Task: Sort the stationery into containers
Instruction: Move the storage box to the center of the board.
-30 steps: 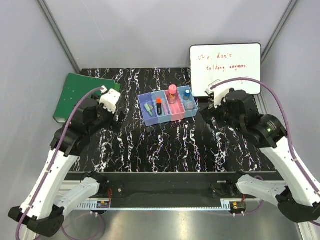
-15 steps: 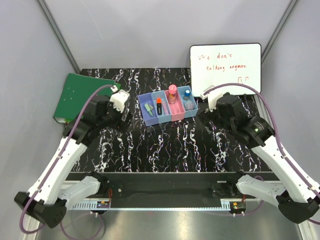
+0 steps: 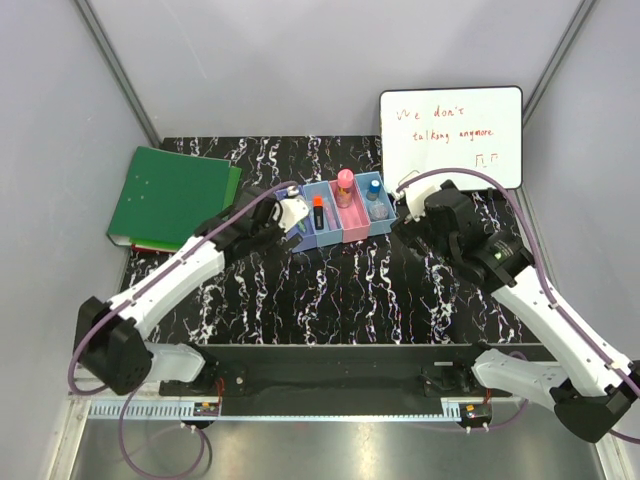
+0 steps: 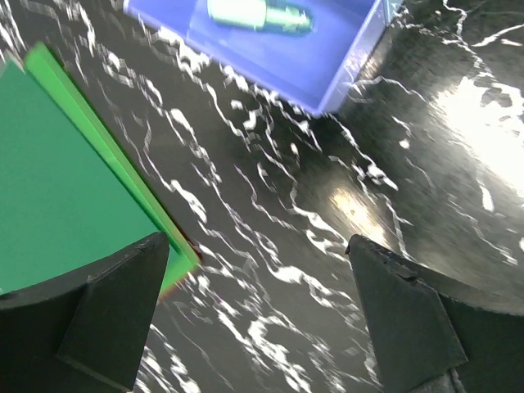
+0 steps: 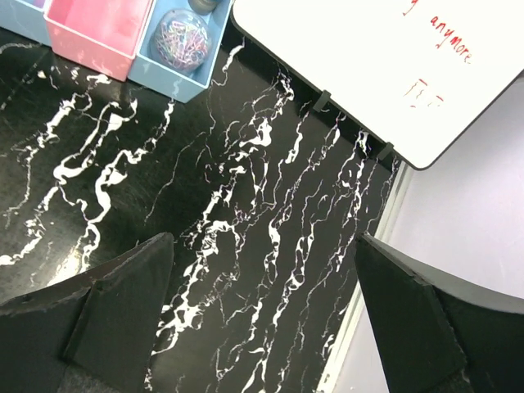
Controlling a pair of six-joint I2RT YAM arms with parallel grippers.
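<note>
Black marbled table [image 3: 340, 300], with the green binder [image 4: 57, 180] seen beside the left finger of the left gripper [image 4: 258, 246]. The containers [image 3: 350, 232] are parked just ahead of it, and ahead-left of the right gripper [image 5: 264, 241]. Both are spread wide, nothing held. The stationery [image 3: 318, 213] looks binned, so the row could get shoved, or the pink-capped tube [image 3: 345, 183] toppled, if a finger is swung in carelessly.

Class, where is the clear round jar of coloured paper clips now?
Right wrist view, upper left: the clear round jar sits inside the light blue plastic bin, beside the pink bin, left of the whiteboard.
</note>
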